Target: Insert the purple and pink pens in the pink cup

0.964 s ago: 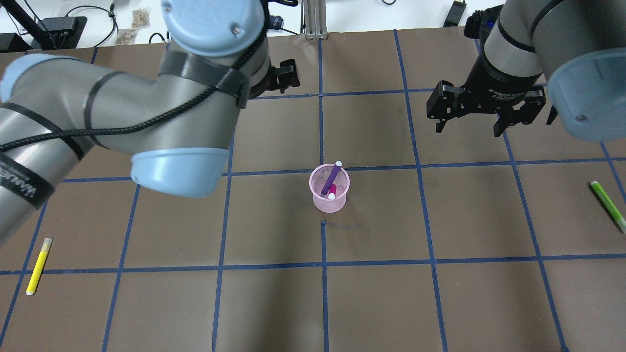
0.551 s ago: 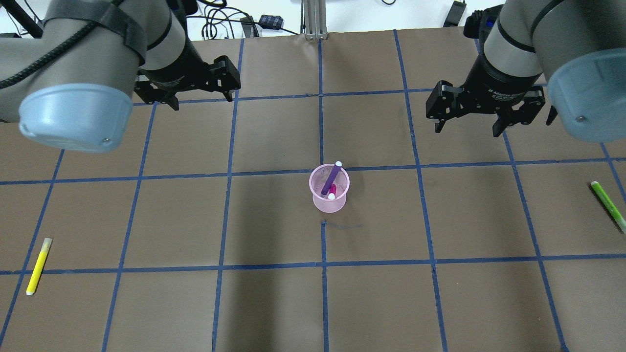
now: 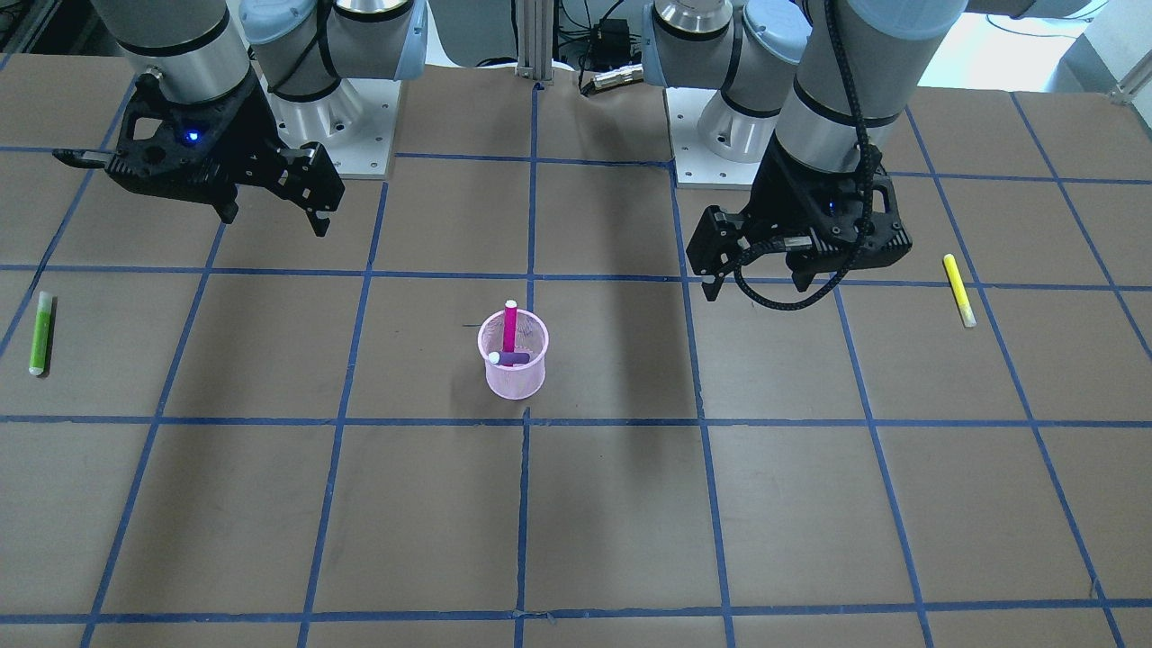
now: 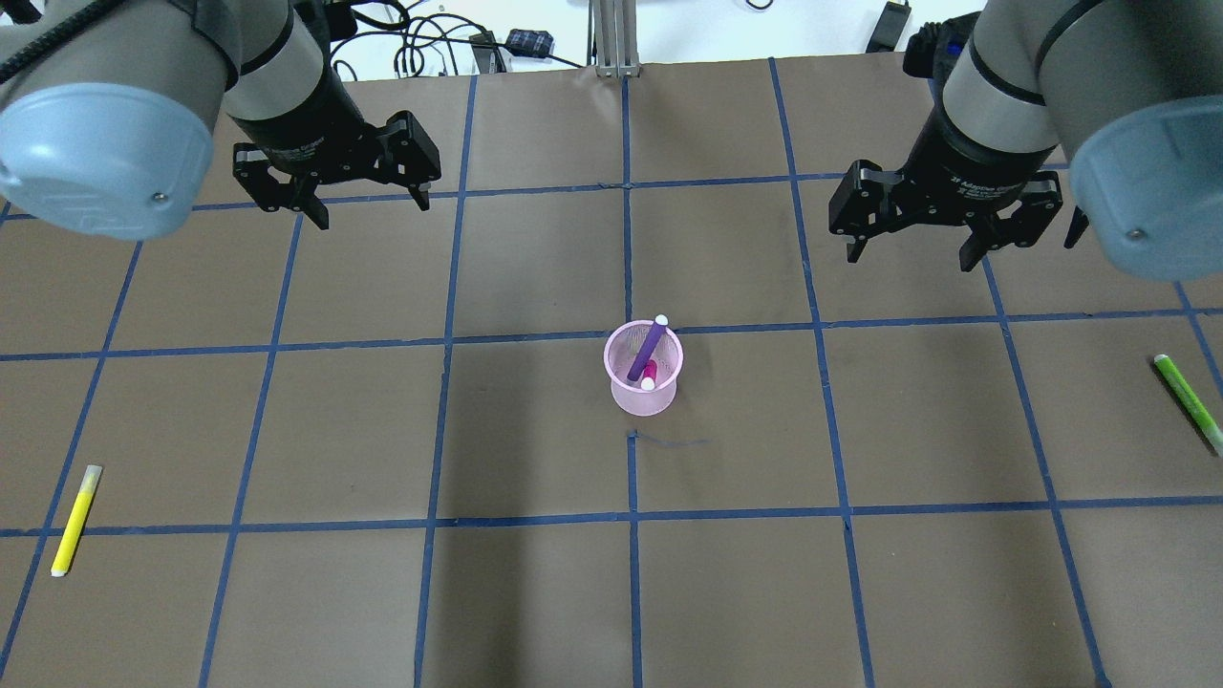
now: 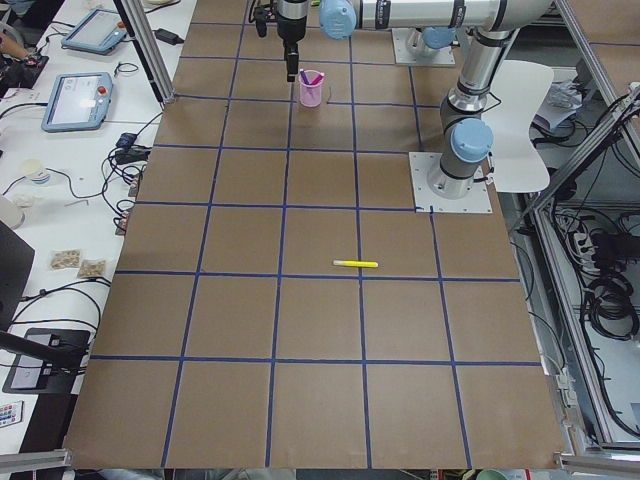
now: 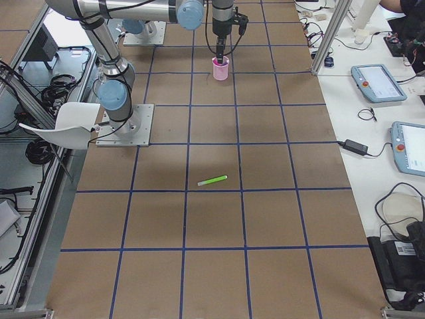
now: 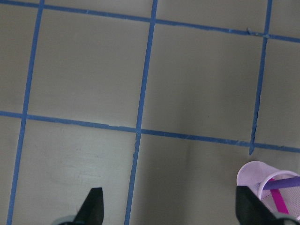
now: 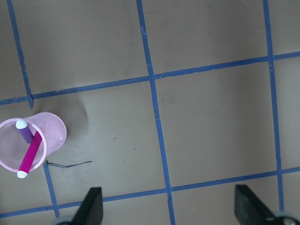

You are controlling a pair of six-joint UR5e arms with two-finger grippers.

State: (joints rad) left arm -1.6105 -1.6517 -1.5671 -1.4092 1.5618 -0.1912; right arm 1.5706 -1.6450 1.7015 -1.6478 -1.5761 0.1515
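Observation:
The pink mesh cup (image 4: 657, 401) stands upright at the table's middle, also in the front view (image 3: 520, 382). The purple pen (image 4: 651, 344) and the pink pen (image 4: 651, 371) both stand inside it, leaning on the rim. In the front view the pink pen (image 3: 509, 326) sticks up and the purple pen (image 3: 513, 358) lies low. My left gripper (image 4: 370, 208) is open and empty, above the table at the back left. My right gripper (image 4: 909, 258) is open and empty at the back right. The cup also shows in the left wrist view (image 7: 255, 176) and the right wrist view (image 8: 54, 131).
A yellow pen (image 4: 75, 521) lies at the front left of the table, and a green pen (image 4: 1188, 401) lies at the right edge. Blue tape lines grid the brown table. Cables and boxes sit beyond the back edge.
My left arm has swung to the left, carrying its open gripper from the back middle to the back left. The right arm, the cup and the pens have not moved.

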